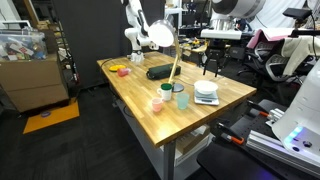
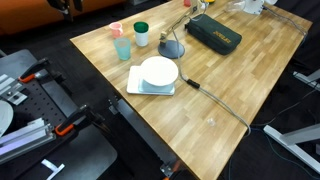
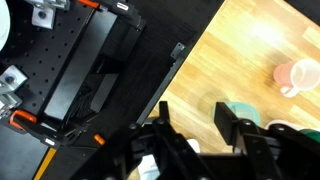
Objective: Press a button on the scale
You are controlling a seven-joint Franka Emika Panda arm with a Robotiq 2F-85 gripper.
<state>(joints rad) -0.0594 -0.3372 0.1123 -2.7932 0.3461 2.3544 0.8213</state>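
Observation:
The scale (image 1: 206, 93) is small, low and white. It sits near the table's edge beside the cups. In an exterior view its pale plate (image 2: 141, 87) shows to the right of the lamp's base. My gripper (image 1: 211, 66) hangs high up near the table's edge, off to the side of the scale, with its fingers pointing down. In the wrist view the gripper (image 3: 198, 128) is open and empty over the wood near the table edge. A white patch low between the fingers cannot be identified. The gripper is in sight in the exterior view that shows the plate.
A teal cup (image 1: 182, 99) (image 2: 122, 46) (image 3: 245, 112), a pink cup (image 1: 157, 103) (image 3: 293, 75) and a white cup with a green top (image 2: 141, 34) stand close to the scale. The lamp (image 1: 158, 35) and a black case (image 1: 158, 71) (image 2: 213, 33) are further in. A cable (image 2: 220, 102) crosses the table.

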